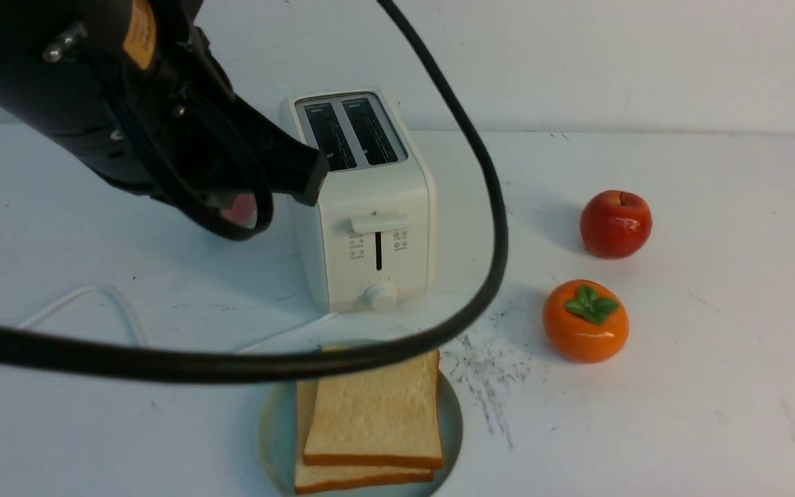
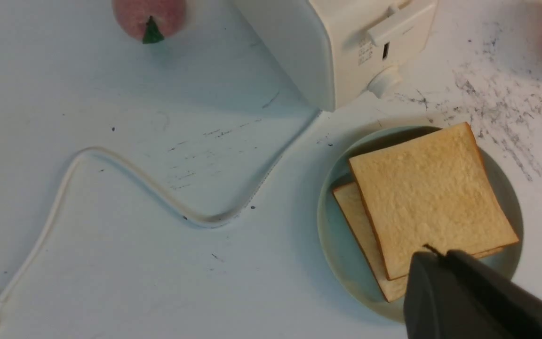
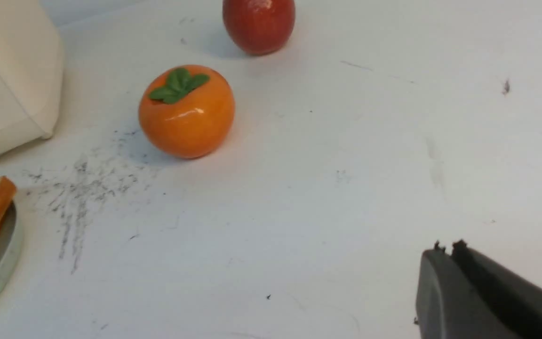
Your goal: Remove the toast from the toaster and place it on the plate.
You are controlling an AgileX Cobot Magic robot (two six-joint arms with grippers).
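Left fingers (image 2: 433, 287): pressed together, holding nothing, raised above the surface (image 1: 715, 345) near the upper left corner of the toaster (image 1: 377, 200). Right fingers (image 3: 440, 292): slightly apart and empty, well apart from the orange persimmon (image 1: 585, 321) and the red apple (image 1: 615, 224). They do not appear in my front view. Toast: two slices lie stacked on the plate (image 2: 341, 263), just in front of the toaster, with the upper slice (image 2: 431, 197) offset over the lower slice (image 2: 353, 207). Both slots look dark and empty, so I judge the task essentially complete. Handling: I expect each slice to be light and fairly stiff, with a firmer crust and a face that may dent. Any regrasp is best made across the thickness at an overhanging edge, with a gentle pinch. Obscured: the left arm (image 1: 128, 103) covers the toaster's left flank and most of a pink fruit (image 2: 148, 16). A black cable (image 1: 494, 228) crosses the plate's far rim, the frame cuts off its near rim, and I cannot see the slot bottoms.
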